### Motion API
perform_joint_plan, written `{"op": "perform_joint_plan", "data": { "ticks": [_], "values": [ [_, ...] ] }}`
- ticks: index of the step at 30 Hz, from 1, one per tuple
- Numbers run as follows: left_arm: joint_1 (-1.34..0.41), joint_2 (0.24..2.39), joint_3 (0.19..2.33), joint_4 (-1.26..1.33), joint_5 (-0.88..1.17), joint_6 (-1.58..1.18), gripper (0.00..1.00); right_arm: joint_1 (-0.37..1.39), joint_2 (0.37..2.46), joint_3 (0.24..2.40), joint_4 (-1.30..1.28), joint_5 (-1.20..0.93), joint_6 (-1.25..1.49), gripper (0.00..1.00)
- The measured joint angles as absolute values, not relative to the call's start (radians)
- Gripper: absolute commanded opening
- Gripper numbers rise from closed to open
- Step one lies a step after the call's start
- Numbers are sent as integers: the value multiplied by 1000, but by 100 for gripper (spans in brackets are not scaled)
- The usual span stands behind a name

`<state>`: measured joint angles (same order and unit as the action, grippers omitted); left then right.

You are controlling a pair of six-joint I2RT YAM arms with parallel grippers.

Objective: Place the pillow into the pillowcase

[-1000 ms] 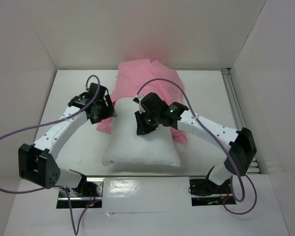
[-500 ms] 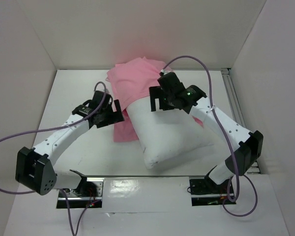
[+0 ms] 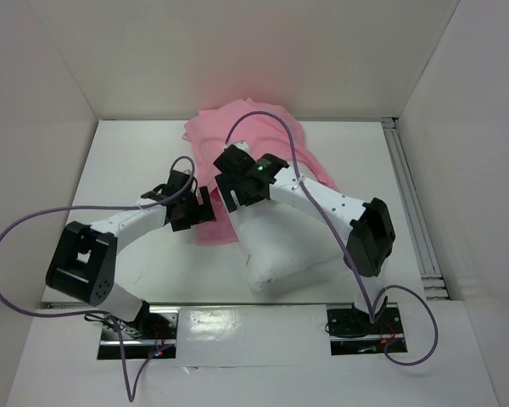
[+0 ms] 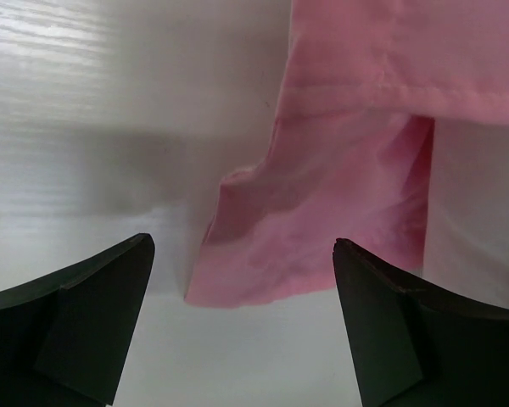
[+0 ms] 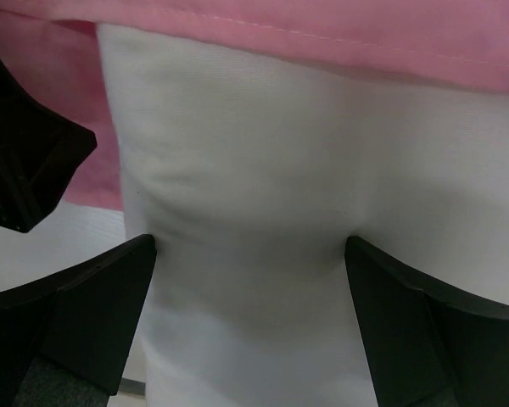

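Pillow [image 3: 293, 254] lies a little right of the table's middle, plump and white, tilted so its near end points toward the right arm's base, while its far end is tucked under the pink pillowcase [image 3: 250, 136]. The pillowcase is bunched toward the back wall, and a flap of it runs down the pillow's left side onto the table [image 3: 127, 170]. In the right wrist view the pillowcase [image 5: 339, 30] shows a stitched hem lying straight across the pillow [image 5: 263, 186], so only the pillow's far part is covered (most of it is still out in the open). The right gripper [image 3: 233, 193] hovers over that hem line with its jaws spread wide and nothing between them but the pillow's top; whether its fingers [image 5: 85, 314] press the fabric cannot be told. The left gripper [image 3: 195, 208] sits just beside it, low over the pink flap, jaws also wide and gripping nothing. In its own wrist view, the left gripper [image 4: 242, 246] frames a loose corner of the pillowcase [image 4: 322, 229] lying flat on the white tabletop. Purple cables [image 3: 17, 237] loop from both arms, and a metal rail [image 3: 407, 195] runs along the table's right edge.
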<state>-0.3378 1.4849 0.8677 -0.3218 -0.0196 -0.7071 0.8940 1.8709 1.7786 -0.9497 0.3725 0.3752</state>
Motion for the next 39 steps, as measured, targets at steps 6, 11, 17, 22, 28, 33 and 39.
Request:
{"op": "perform_joint_plan", "data": {
  "ticks": [6, 11, 17, 22, 28, 33, 39],
  "values": [
    [-338, 1583, 844, -194, 69, -719, 1, 893, 1882, 1754, -948, 416, 365, 75],
    [-336, 1584, 854, -163, 136, -711, 0, 846, 1884, 1722, -922, 357, 354, 0],
    [-334, 1458, 942, -207, 269, -723, 0, 709, 1963, 2016, -1026, 247, 324, 0],
    [-366, 1380, 1283, -172, 380, -758, 0, 590, 2009, 2412, -1019, 233, 291, 0],
    [-478, 1169, 1150, -15, 509, -850, 0, 653, 1675, 1906, -780, 166, 327, 0],
    [-556, 1075, 827, 12, 541, -952, 0, 685, 1803, 1708, -687, 52, 372, 0],
    [-566, 1093, 821, -56, 550, -973, 0, 637, 1908, 1790, -640, -59, 418, 0]
  ]
}}
